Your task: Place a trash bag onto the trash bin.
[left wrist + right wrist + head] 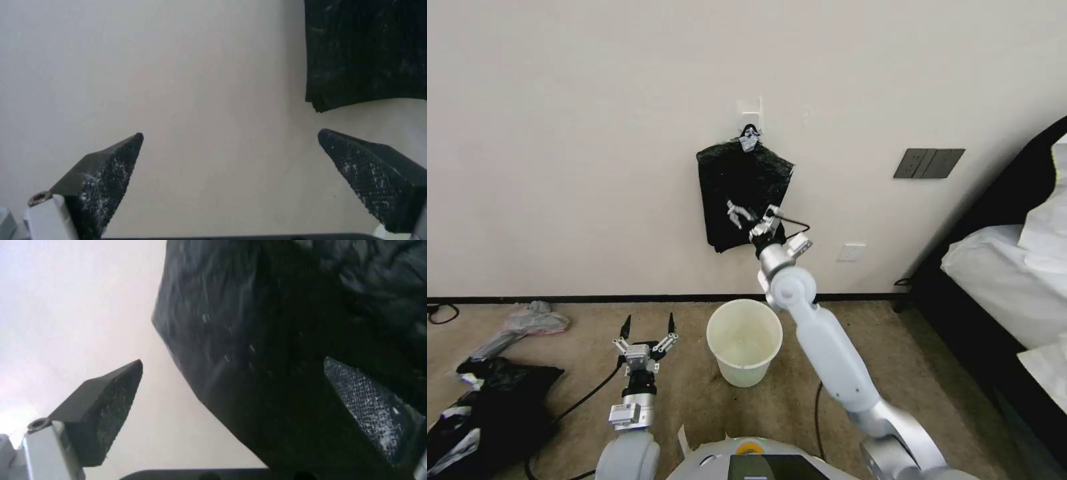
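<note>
The cream-white trash bin (746, 373) stands upright on the carpet near the wall, empty inside. Above it a thick bundle of black bags (740, 180) hangs from a wall hook by a grey tie. Trash bags lie on the floor at the left. My right gripper (752, 219) is raised in front of the bundle's lower part, open. In the right wrist view the right gripper (233, 361) has the bundle (276, 323) close ahead, one finger over the black film and the other over bare wall. My left gripper (648, 323) is open, low and left of the bin; the left gripper (230, 133) faces the wall below the bundle's corner (365, 53).
A big black heap with grey-white patches (487, 407) and a crumpled grey bag (527, 327) lie on the floor at the left. A bed (1014, 267) with white bedding fills the right side. A cable (580, 400) trails over the carpet by my left arm.
</note>
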Controlling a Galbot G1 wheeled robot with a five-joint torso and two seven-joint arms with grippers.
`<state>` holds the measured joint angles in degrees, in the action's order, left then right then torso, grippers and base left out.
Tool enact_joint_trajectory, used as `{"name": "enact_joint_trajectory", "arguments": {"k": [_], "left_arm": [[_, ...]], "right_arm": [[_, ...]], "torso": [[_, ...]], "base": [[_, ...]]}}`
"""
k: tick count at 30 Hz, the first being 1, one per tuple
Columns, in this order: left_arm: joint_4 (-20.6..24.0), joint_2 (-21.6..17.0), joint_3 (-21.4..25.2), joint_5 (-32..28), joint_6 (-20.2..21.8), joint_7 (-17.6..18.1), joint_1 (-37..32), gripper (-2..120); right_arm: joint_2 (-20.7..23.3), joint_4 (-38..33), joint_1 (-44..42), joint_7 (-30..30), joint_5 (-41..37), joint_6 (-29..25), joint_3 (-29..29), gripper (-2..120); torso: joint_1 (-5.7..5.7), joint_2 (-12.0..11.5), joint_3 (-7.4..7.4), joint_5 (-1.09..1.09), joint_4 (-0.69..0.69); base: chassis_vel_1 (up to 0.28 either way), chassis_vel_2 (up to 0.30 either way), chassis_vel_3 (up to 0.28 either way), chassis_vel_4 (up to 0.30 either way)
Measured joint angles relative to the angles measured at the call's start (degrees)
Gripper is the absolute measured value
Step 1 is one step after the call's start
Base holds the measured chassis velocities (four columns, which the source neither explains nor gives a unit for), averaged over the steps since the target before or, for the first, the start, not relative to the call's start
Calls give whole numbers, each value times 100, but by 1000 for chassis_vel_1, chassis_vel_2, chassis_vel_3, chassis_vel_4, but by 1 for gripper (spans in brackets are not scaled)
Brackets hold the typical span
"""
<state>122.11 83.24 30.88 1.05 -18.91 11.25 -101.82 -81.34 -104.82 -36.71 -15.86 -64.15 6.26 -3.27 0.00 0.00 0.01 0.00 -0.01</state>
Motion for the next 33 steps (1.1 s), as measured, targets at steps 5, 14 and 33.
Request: {"name": "enact_joint_trajectory", "arguments": {"k": [5,14,33], "left_arm": [[-23,4,24,-19,-24,3,7,100],[-51,18,-23,-13,-25,3,38,100],[1,-36,169,-74,-147,83,29,100]], "right_arm": [[-294,142,441,-247,-1073,23,-217,100],[-801,839,1239,-409,-1544,-109,-628,100],[-1027,1292,1621,-252,-1576,-169,-879,100]], "torso": [[0,0,-1,0,1],[0,0,0,-1,2],[0,0,-1,-1,2]], "base": [[0,0,0,0],[0,0,0,0],[0,0,0,0]]}}
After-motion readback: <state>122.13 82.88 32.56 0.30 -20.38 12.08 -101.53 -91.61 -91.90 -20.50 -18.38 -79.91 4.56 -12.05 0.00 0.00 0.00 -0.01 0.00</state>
